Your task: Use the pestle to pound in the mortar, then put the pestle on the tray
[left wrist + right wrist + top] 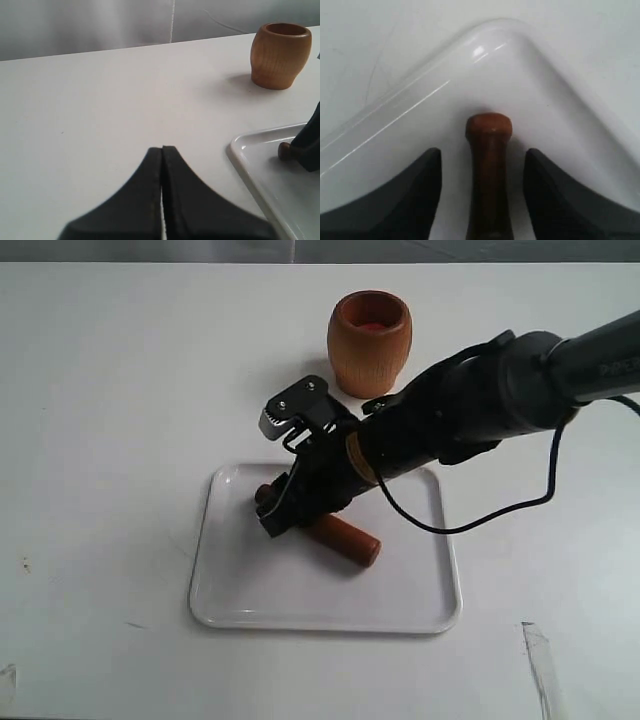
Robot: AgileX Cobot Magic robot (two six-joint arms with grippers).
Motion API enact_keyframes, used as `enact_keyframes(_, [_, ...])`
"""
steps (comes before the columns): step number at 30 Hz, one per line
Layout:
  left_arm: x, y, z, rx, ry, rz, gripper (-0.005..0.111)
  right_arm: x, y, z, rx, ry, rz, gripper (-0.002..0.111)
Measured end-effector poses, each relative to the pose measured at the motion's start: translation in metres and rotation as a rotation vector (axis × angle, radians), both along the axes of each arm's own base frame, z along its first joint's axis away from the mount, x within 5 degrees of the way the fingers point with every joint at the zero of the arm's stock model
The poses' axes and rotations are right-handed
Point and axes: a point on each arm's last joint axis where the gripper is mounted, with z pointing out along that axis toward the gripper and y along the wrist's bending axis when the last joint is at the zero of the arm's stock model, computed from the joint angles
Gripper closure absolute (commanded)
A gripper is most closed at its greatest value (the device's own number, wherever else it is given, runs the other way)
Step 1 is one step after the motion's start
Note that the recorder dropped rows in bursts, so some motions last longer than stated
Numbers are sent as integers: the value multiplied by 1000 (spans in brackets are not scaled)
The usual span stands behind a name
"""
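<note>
The dark reddish-brown pestle (345, 538) lies flat on the white tray (240, 600), its small knob toward the tray's far left corner. My right gripper (272, 512) is low over the tray and open. Its two fingers stand on either side of the pestle's narrow neck (488, 150) with a gap on each side. The light-brown mortar (369, 343) stands upright on the table behind the tray, its reddish inside showing. My left gripper (162, 148) is shut on nothing, over bare table left of the tray's rim (250, 150). It does not show in the exterior view.
The right arm (500, 390) reaches in from the right, passing just in front of the mortar, and its black cable (470, 525) loops over the tray's right side. White table (100, 390) surrounds the tray. In the left wrist view the mortar (280, 55) stands far off.
</note>
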Motion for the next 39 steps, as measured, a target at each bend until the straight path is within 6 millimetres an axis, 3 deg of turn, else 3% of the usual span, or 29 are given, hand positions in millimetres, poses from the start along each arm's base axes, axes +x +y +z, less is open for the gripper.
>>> enact_keyframes(4, [0,0,0,0,0,0,107,0,0,20,36,-39,3,61])
enact_keyframes(6, [0,0,0,0,0,0,107,0,-1,43,80,-78,-5,67])
enact_keyframes(12, [0,0,0,0,0,0,107,-12,-11,126,247,-224,-11,108])
enact_keyframes(19, [0,0,0,0,0,0,107,-43,-42,220,446,-421,-6,108])
enact_keyframes(22, [0,0,0,0,0,0,107,-60,-61,248,513,-496,-8,108])
enact_keyframes(27, [0,0,0,0,0,0,107,-95,-99,270,584,-587,-35,108])
enact_keyframes(33, [0,0,0,0,0,0,107,-137,-148,270,653,-672,-85,108])
enact_keyframes(39, [0,0,0,0,0,0,107,-175,-172,267,741,-672,21,108])
